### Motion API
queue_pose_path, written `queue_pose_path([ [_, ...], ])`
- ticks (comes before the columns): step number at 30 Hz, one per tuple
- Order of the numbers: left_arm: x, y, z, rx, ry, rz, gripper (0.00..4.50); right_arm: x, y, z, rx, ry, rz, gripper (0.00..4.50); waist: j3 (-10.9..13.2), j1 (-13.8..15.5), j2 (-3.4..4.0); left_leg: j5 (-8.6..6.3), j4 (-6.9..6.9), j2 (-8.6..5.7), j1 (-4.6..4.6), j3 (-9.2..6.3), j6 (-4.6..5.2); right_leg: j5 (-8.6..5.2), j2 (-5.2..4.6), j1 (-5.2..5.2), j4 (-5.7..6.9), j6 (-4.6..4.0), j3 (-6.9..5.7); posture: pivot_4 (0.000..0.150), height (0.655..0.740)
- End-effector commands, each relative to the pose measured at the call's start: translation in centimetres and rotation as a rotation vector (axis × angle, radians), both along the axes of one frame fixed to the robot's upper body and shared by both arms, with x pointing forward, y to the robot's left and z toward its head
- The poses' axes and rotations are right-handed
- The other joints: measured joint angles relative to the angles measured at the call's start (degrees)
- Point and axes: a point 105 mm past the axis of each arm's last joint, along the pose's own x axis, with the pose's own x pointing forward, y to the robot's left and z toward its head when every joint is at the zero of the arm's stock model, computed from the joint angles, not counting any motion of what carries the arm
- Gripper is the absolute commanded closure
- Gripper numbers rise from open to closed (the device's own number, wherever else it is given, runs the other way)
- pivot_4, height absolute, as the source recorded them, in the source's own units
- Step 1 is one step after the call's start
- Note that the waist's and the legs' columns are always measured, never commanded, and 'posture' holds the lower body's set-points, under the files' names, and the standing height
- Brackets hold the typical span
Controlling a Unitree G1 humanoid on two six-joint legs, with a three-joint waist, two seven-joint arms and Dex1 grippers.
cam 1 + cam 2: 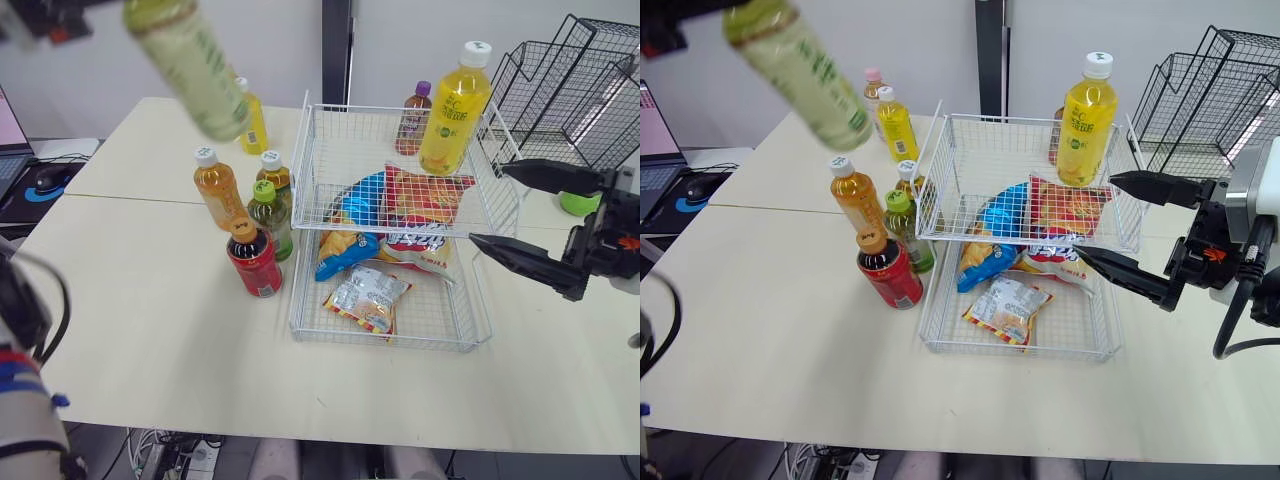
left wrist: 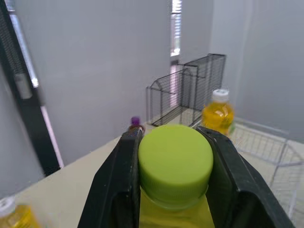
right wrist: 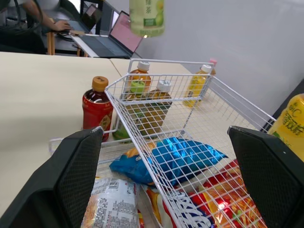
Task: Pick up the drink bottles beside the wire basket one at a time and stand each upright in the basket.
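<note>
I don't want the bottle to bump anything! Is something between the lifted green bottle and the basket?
Nothing visible stands between them. The left tool holds the green-capped bottle high in open air, left of the wire basket. Inside, a yellow bottle stands at the far right corner.

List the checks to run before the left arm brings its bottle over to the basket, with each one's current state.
1. Grip: the left gripper is closed on the cap of the green-capped bottle: ok.
2. Bottle upright: not ok; it hangs tilted, high above the table.
3. Free spot in the wire basket: ok; there is bare mesh at the top tier's far left.
4. The placed yellow bottle stands upright at the far right corner: ok.
5. Right gripper clear of the drop: cannot tell; it is open, with its fingertips near the basket's right rim.
</note>
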Motion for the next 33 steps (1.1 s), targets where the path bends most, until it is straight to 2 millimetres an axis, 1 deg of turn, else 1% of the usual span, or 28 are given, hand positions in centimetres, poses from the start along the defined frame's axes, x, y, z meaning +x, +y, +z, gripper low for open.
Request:
queue_pose_path([
  [1,0.1,-3.1,2.3,0.034,-0.062,-0.123,3.15,-0.7,-0.1,0.5,-0.010,-0.052,-0.052,0.00,0.00,0.00,0.00,0.00,-0.01,0.00,-0.02,-0.03,0.00,0.00,0.01,-0.02,-0.02,0.00,-0.02,0.150,0.7360],
  [3,0.9,-5.1,2.6,0.065,-0.078,-0.165,3.15,-0.8,-0.1,0.6,0.000,-0.060,-0.072,0.00,0.00,-0.13,0.00,0.00,-0.01,0.01,-0.09,0.00,0.00,0.00,0.03,-0.09,0.00,0.00,0.02,0.150,0.7360],
  [4,1.2,-5.8,2.6,0.077,-0.083,-0.180,3.15,-0.9,-0.1,0.6,0.004,-0.063,-0.079,0.00,0.01,-0.33,0.01,0.00,-0.02,0.01,-0.10,0.00,0.00,0.00,0.03,-0.10,-0.01,0.00,0.03,0.150,0.7360],
  [5,1.7,-6.8,2.4,0.091,-0.086,-0.194,3.15,-0.8,-0.1,0.7,0.009,-0.068,-0.089,0.00,0.01,-0.49,0.01,0.00,-0.03,0.00,-0.10,0.02,0.00,0.00,0.02,-0.11,-0.01,-0.01,0.05,0.150,0.7360],
  [6,2.5,-8.2,1.9,0.109,-0.085,-0.211,3.15,-0.8,-0.2,0.7,0.014,-0.073,-0.102,0.00,0.01,-0.88,0.02,0.00,-0.04,0.00,-0.10,0.02,0.00,0.00,0.02,-0.12,-0.01,-0.01,0.06,0.150,0.7360],
  [7,2.9,-9.1,1.5,0.122,-0.085,-0.223,3.15,-0.8,-0.3,0.8,0.017,-0.075,-0.111,0.00,0.01,-1.07,0.01,0.00,-0.05,0.01,-0.10,0.02,0.00,0.00,0.02,-0.12,-0.01,-0.01,0.07,0.150,0.7360],
  [9,4.3,-11.7,-0.3,0.164,-0.073,-0.249,3.15,-0.9,-0.6,1.0,0.026,-0.089,-0.140,0.00,0.01,-1.16,0.01,0.00,-0.06,0.01,-0.10,0.02,0.00,0.00,0.03,-0.12,0.00,-0.01,0.07,0.150,0.7360],
  [10,4.8,-12.6,-1.1,0.168,-0.056,-0.261,3.15,-0.9,-0.6,1.0,0.030,-0.094,-0.152,0.00,0.02,-1.15,0.01,0.00,-0.06,0.01,-0.11,0.00,0.00,0.00,0.03,-0.12,0.00,-0.01,0.06,0.150,0.7360],
  [15,6.7,-15.5,-3.8,0.178,-0.031,-0.265,3.15,-1.0,-0.8,1.0,0.048,-0.112,-0.201,0.00,0.03,-1.73,0.04,0.00,-0.08,0.00,-0.14,0.13,0.01,0.00,0.05,-0.20,0.00,-0.01,0.21,0.150,0.7360],
  [17,7.2,-16.2,-4.6,0.183,-0.027,-0.257,3.15,-1.1,-0.6,0.9,0.050,-0.114,-0.206,0.00,0.05,-1.79,0.07,0.00,-0.10,0.01,-0.14,0.12,0.01,0.00,0.07,-0.21,0.00,-0.01,0.21,0.150,0.7360],
  [20,7.7,-16.6,-5.2,0.194,-0.030,-0.238,3.15,-1.2,-0.6,1.0,0.051,-0.116,-0.213,0.00,0.06,-1.77,0.08,0.00,-0.10,0.00,-0.14,0.12,0.01,0.00,0.08,-0.21,0.00,-0.01,0.22,0.150,0.7360],
  [26,8.4,-16.8,-5.7,0.205,-0.054,-0.200,3.15,-1.3,-0.7,1.1,0.050,-0.119,-0.227,0.00,0.05,-1.58,0.08,0.00,-0.07,-0.01,-0.14,0.11,0.01,0.00,0.07,-0.18,0.00,-0.01,0.21,0.150,0.7360],
  [33,9.0,-16.7,-6.4,0.191,-0.027,-0.169,3.15,-1.2,-0.6,1.0,0.049,-0.116,-0.222,0.00,0.05,-1.46,0.08,0.00,-0.06,-0.02,-0.13,0.11,0.01,0.00,0.06,-0.17,0.01,-0.01,0.21,0.150,0.7360],
])
